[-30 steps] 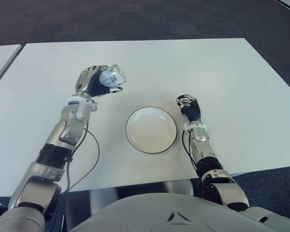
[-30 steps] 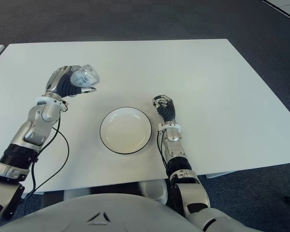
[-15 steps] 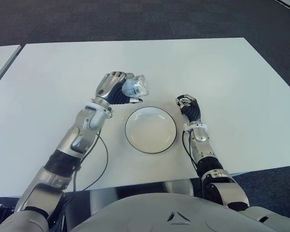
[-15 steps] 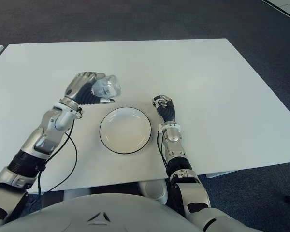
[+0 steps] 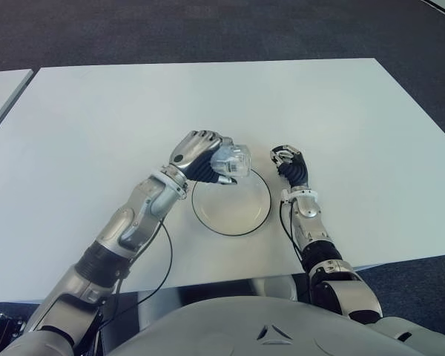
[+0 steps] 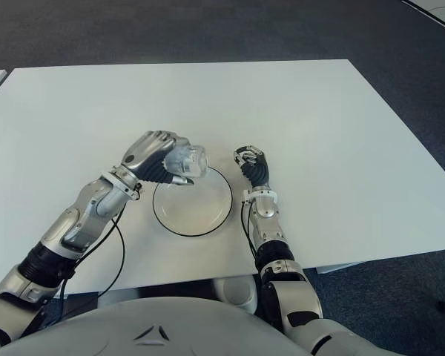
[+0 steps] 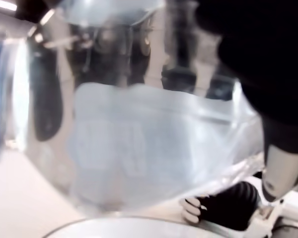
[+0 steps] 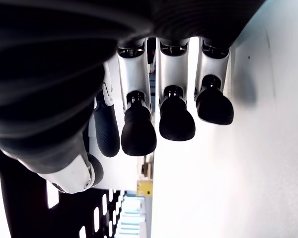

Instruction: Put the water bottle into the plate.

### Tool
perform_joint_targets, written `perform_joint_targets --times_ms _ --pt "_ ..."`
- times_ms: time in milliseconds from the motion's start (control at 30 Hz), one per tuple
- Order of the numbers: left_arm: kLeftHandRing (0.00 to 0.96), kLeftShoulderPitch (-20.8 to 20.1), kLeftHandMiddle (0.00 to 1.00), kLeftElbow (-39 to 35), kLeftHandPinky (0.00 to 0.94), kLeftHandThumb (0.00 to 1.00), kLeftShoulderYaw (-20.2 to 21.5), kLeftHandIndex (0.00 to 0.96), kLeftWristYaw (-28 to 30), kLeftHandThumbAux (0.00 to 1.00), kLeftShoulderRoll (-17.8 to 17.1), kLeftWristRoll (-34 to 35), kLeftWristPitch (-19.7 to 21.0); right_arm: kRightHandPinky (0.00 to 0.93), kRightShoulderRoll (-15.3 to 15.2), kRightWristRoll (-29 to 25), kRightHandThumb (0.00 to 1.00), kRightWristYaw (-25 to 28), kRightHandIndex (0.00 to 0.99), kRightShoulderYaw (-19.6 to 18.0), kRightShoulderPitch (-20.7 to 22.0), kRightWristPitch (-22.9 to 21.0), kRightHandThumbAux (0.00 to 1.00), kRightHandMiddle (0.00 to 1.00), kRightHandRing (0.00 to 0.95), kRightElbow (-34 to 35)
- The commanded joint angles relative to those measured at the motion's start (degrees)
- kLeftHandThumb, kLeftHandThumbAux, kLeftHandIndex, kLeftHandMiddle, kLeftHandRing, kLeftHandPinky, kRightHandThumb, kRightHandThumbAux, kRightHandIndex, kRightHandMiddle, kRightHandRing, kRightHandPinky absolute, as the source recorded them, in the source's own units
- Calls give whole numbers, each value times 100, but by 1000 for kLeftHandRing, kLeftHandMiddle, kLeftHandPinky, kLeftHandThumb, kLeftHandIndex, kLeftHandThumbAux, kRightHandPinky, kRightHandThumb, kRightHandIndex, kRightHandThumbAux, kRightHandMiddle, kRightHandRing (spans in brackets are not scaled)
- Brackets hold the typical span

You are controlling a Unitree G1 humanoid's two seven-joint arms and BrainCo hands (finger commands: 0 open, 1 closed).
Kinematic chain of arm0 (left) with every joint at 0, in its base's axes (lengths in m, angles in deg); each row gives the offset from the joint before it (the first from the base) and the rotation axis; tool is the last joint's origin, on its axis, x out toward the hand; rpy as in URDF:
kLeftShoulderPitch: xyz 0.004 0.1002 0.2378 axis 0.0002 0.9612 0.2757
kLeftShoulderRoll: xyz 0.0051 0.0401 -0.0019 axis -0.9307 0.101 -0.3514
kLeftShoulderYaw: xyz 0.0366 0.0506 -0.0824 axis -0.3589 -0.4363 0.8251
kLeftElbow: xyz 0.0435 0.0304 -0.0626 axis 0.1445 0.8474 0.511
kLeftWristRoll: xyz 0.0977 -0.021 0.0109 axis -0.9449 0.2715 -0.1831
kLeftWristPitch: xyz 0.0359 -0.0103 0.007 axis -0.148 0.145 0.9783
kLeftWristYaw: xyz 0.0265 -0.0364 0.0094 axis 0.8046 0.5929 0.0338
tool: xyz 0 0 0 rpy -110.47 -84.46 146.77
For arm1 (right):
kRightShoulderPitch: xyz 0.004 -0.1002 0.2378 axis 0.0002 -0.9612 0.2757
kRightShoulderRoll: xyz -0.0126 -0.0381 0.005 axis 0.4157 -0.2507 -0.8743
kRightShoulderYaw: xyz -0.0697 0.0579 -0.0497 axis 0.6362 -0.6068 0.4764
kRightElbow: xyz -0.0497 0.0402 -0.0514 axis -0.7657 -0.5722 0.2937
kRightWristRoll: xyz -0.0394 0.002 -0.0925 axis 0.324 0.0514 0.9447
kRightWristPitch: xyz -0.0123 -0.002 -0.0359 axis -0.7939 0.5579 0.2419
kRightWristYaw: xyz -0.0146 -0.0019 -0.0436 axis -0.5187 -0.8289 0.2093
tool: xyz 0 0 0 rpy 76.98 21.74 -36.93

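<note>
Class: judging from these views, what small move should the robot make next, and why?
Probably carry the water bottle slightly farther over the plate, then lower it. The left hand grips it above the plate's far-left rim, not its centre; the right hand shows beside the plate.

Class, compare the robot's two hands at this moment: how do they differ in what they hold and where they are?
The left hand grips the water bottle; the right hand is curled and holds nothing. The left hand shows over the far left rim of the plate, bottle above the dish; the right hand shows just right of the plate, over the white table. Both have curled fingers.
</note>
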Motion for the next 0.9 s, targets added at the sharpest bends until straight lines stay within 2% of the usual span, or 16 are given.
perform_joint_targets --times_ms 33,400,667,900 --pt "856 -105 858 321 840 747 -235 443 118 697 52 -214 -206 786 34 -22 702 22 439 -3 -264 -370 729 810 789 -166" --pt "831 73 832 601 809 746 -556 443 277 699 111 -430 -323 780 17 38 703 -19 439 34 -305 -427 729 804 785 -95" --pt "812 -8 819 1700 794 750 -850 444 -180 698 195 -688 -670 779 -11 56 703 10 438 54 -333 -431 729 806 788 -84" --pt "811 -122 824 2422 798 751 -956 444 -559 698 414 -713 -878 780 -8 46 702 13 438 35 -347 -420 730 805 786 -84"
